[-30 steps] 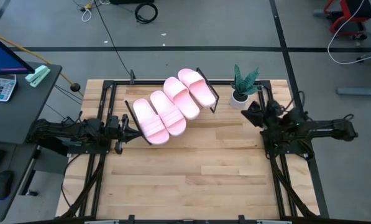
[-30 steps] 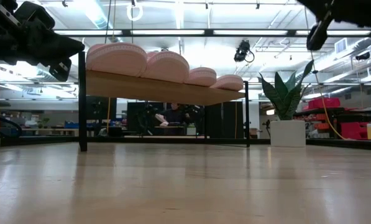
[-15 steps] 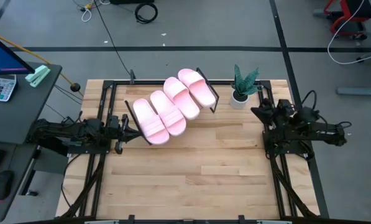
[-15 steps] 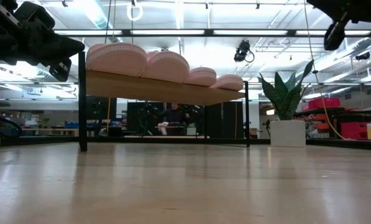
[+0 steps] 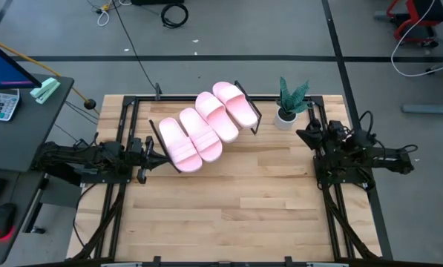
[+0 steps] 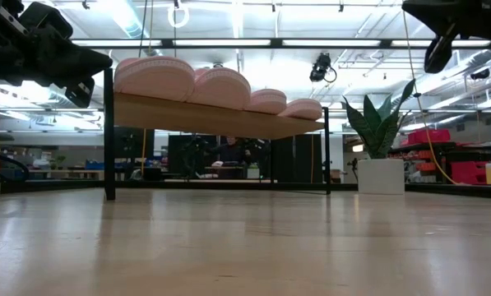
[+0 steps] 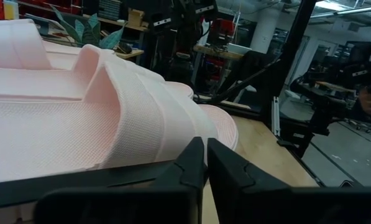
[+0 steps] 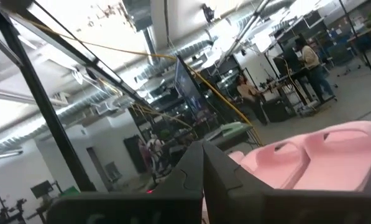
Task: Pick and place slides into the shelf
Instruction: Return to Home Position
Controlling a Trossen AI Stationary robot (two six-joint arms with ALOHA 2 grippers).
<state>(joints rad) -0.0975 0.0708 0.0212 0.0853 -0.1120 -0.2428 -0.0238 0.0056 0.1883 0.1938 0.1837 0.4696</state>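
Since a second ago my right arm has drawn back from the plant (image 5: pixel 289 104) toward its base. The right end effector (image 5: pixel 304 136) is closed and empty, and so is the left end effector (image 5: pixel 151 153), just beside the shelf (image 6: pixel 229 122). All four slides (image 5: pixel 205 126) lie on it, so I would fold home slowly, keeping clear of the plant.

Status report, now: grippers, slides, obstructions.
Left gripper shut, empty, beside the shelf. Right gripper shut, empty, near the potted plant. Four slides on shelf. Nothing in the way.

Both arms sit folded behind left gripper (image 7: pixel 205 149) and right gripper (image 8: pixel 203 150), fingers pressed together, facing each other.
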